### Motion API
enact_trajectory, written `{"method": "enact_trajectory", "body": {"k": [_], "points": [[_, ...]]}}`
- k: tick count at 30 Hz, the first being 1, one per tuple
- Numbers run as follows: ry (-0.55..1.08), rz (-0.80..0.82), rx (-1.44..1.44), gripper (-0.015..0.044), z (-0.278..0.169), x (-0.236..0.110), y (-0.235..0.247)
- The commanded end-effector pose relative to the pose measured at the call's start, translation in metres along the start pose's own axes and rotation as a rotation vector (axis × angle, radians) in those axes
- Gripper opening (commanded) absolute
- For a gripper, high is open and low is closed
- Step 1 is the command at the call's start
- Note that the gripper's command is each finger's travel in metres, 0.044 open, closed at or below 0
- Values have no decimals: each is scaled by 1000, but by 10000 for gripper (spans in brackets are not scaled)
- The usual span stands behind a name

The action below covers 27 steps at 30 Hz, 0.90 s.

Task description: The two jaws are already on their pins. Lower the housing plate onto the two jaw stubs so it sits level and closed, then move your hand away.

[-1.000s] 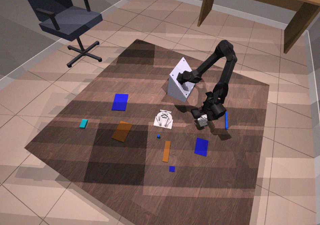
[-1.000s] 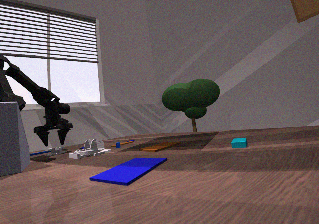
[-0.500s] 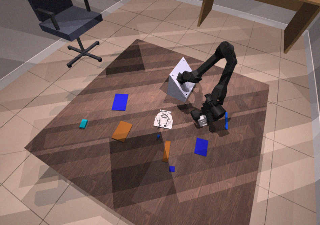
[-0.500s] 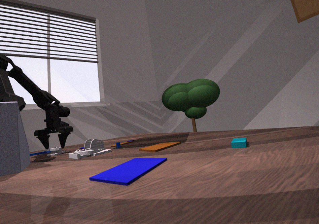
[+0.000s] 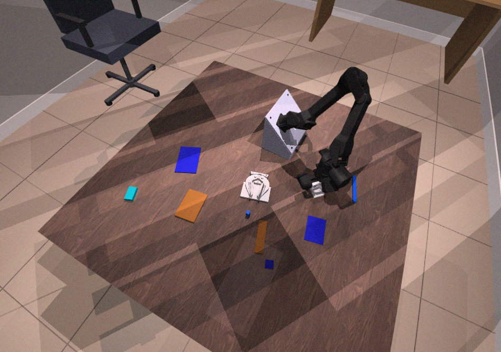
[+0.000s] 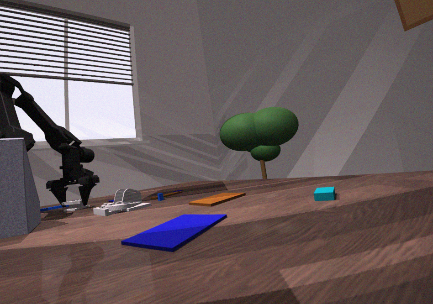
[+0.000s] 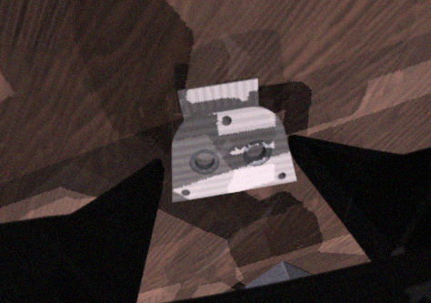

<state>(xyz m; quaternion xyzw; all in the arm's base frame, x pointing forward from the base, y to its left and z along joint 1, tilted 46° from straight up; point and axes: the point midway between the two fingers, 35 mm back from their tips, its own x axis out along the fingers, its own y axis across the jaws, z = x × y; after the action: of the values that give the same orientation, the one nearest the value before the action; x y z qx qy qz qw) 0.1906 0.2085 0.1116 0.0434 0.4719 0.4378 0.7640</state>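
Observation:
The housing plate [image 5: 317, 190] [image 7: 252, 181] is a small white plate with a rounded side, a raised strip, two round sockets and small holes. It lies on the wooden surface, apart from the base. My gripper [image 5: 317, 187] [image 6: 75, 206] [image 7: 225, 153] is open, low over the plate, with one fingertip at each side of it and nothing gripped. The white base [image 5: 265, 196] [image 6: 101, 211] stands to the plate's left in the top view, with an arched piece on top. Two narrow jaws seem to lie on it; their stubs are too small to make out well.
A blue bar [image 5: 354, 188] lies just right of the gripper. A grey wedge block [image 5: 275, 139] [image 6: 12, 188] stands behind the base. Blue panels [image 5: 315, 230] [image 5: 187, 159], orange slabs [image 5: 191, 205] [image 5: 260, 237], a small blue cube [image 5: 248, 213] and a teal block [image 5: 130, 193] lie around.

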Motion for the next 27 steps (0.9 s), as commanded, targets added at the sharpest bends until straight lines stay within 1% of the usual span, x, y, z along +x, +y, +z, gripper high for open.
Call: {"method": "enact_trajectory", "body": {"k": [1, 18, 27], "points": [[2, -4, 5, 440, -1, 1, -1], [2, -4, 5, 440, -1, 1, -1], [2, 0, 1, 380, -1, 1, 0]]}}
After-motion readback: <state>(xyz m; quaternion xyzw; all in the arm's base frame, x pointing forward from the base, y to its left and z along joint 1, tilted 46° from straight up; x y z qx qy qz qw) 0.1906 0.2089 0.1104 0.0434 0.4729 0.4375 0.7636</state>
